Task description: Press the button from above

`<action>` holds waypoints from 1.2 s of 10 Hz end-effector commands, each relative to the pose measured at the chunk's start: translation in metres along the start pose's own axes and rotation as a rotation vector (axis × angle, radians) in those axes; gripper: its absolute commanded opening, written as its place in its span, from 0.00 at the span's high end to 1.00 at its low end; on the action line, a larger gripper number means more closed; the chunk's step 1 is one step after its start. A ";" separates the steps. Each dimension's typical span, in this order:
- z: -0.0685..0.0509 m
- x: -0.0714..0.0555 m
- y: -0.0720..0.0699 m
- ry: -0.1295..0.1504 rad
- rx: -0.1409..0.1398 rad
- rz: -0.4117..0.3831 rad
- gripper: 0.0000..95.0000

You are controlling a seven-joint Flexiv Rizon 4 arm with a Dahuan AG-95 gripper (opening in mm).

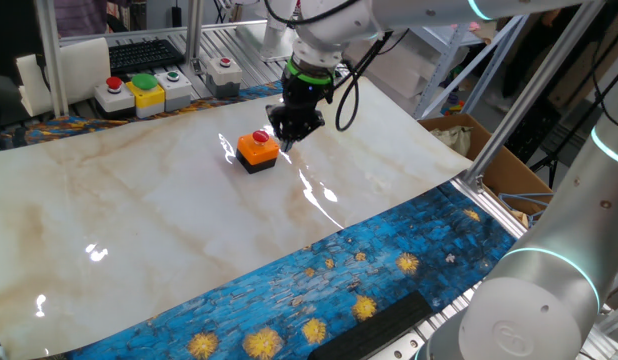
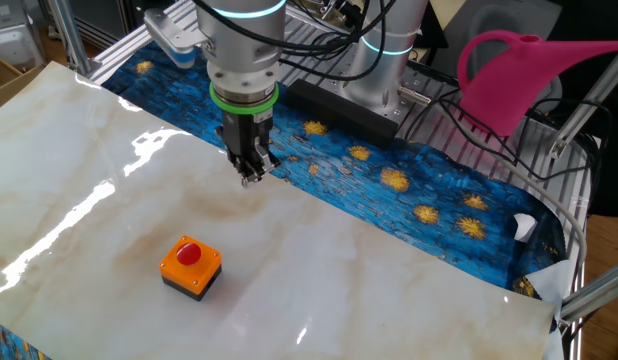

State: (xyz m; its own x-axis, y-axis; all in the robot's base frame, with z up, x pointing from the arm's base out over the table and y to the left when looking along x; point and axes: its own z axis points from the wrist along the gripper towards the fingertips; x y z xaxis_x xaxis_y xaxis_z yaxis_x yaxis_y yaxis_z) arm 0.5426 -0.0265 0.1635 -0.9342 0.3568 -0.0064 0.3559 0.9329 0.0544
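The button (image 1: pixel 259 147) has a red round cap on an orange square housing with a black base. It stands on the pale marble-look tabletop (image 1: pixel 139 230), and it also shows in the other fixed view (image 2: pixel 190 266). My gripper (image 1: pixel 287 142) points down and hovers above the table just beside the button, without touching it. In the other fixed view the gripper (image 2: pixel 251 177) hangs behind and to the right of the button, clear of it. The fingertips are dark and small, and I see neither a gap nor contact between them.
Grey boxes with red or green buttons (image 1: pixel 114 92) and a yellow box with a green button (image 1: pixel 146 90) line the back left edge. A cardboard box (image 1: pixel 494 160) sits at the right. A pink watering can (image 2: pixel 514 75) and a blue starry cloth (image 2: pixel 419 190) lie beyond the table edge.
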 end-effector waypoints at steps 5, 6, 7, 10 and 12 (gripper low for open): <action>-0.003 -0.031 -0.004 0.000 -0.003 -0.050 1.00; -0.002 -0.037 -0.007 -0.003 -0.002 -0.063 1.00; -0.002 -0.041 -0.008 -0.004 -0.002 -0.074 1.00; -0.003 -0.065 -0.009 -0.014 -0.015 -0.060 1.00; -0.002 -0.076 -0.010 -0.013 -0.026 -0.021 1.00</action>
State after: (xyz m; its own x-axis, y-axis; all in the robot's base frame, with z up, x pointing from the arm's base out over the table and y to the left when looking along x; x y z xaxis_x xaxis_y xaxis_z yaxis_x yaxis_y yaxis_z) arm 0.6108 -0.0630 0.1653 -0.9428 0.3325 -0.0250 0.3298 0.9409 0.0770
